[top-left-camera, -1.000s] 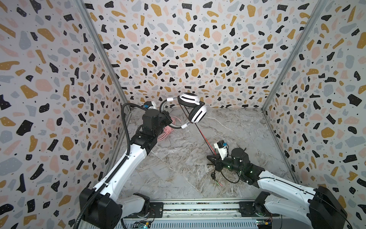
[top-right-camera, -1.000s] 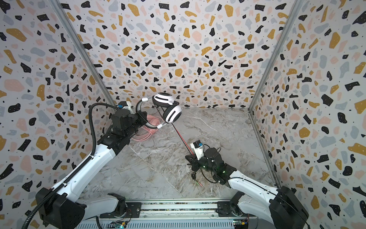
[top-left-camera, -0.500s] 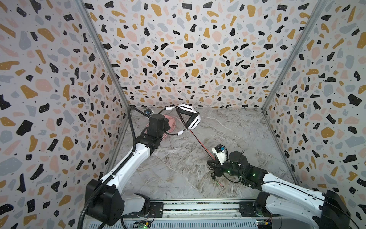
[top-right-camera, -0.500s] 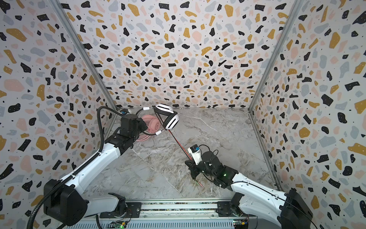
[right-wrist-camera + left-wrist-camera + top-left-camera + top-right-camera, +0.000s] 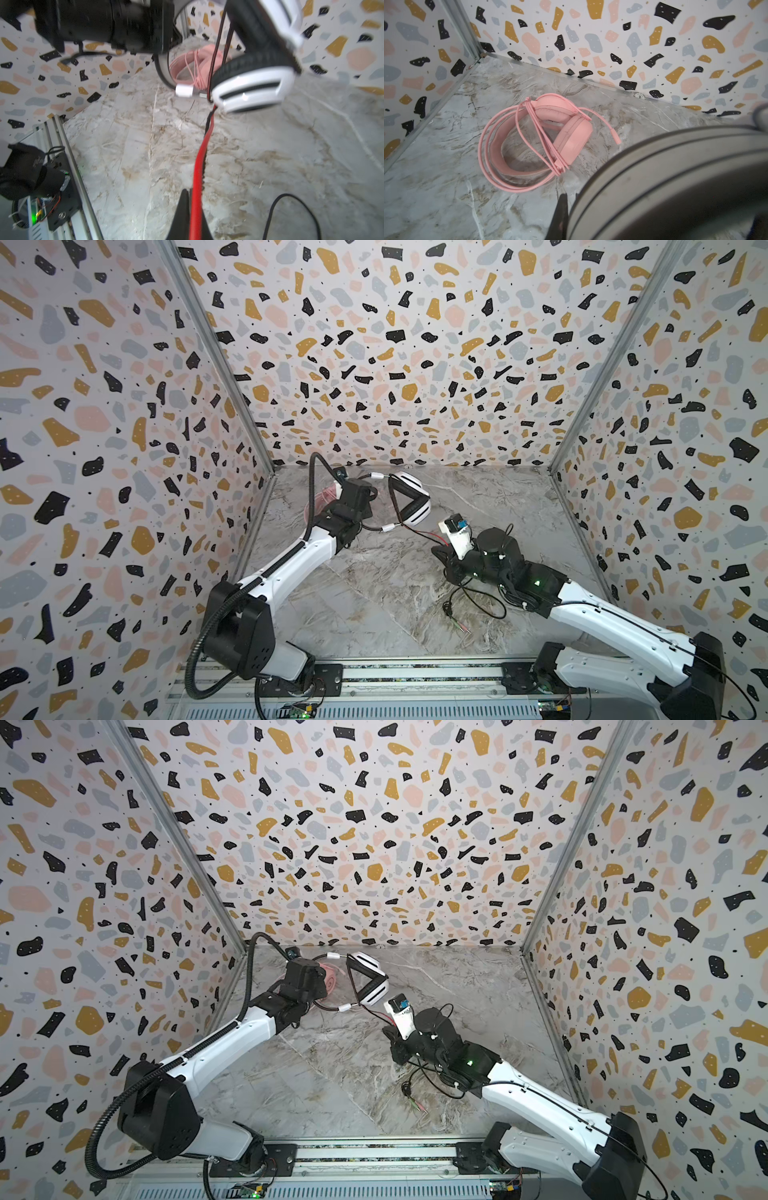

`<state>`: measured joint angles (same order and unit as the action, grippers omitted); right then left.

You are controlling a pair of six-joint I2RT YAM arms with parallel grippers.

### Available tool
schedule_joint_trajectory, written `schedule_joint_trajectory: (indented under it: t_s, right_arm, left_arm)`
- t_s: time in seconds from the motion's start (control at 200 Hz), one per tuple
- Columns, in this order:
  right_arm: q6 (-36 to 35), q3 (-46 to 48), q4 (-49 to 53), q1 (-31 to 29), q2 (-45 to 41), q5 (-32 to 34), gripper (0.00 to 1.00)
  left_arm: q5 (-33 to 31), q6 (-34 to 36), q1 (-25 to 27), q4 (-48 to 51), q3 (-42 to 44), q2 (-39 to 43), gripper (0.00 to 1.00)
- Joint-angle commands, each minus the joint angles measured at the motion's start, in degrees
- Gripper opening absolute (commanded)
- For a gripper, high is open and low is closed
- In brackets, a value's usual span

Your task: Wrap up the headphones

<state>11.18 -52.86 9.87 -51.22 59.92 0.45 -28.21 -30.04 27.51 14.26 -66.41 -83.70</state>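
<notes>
Surface (image 5: 374,614) with a grey marble pattern carries only the pink headset. Read it as a clock face in the top views, with 12 at the back wall.

The pink headset (image 5: 571,133) lies at about 11 o'clock, near the back left corner. Its pink cord (image 5: 483,149) is looped around the band and between the cups. In both top views it is mostly hidden behind the left arm (image 5: 291,564).

The white headset (image 5: 409,497) is just beside it, toward 12 o'clock, with its two striped cups leaning together. The left jaws are pressed together on its thin black band (image 5: 675,176). In the left wrist view this band is blurred and fills the near corner, and it touches one dark finger (image 5: 562,212). The lower cup is clear of the surface.

From the lower cup a red and black cable (image 5: 199,158) runs toward 5 o'clock to the right jaws. These are near the middle of the surface and pinch the cable between their tips. Past the right jaws the cable goes on, black and thin, in loose loops on the surface at about 5 o'clock. It ends in two small plugs (image 5: 460,625), which lie flat, apart from both arms.
</notes>
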Motion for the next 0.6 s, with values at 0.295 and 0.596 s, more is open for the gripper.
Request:
schedule_joint_trajectory:
  t_s: [0.295,0.596]
  right_arm:
    - [-11.14,-11.90,8.49,3.29,0.76,16.27,0.00]
    - [-15.37,-13.96,7.36,6.01,2.57,22.37,0.01]
  left_arm:
    - [1.86,19.58,8.39,4.02,-10.52,-5.36,0.00]
    - [9.91,22.29,8.44,4.44,-10.47,-4.74,0.00]
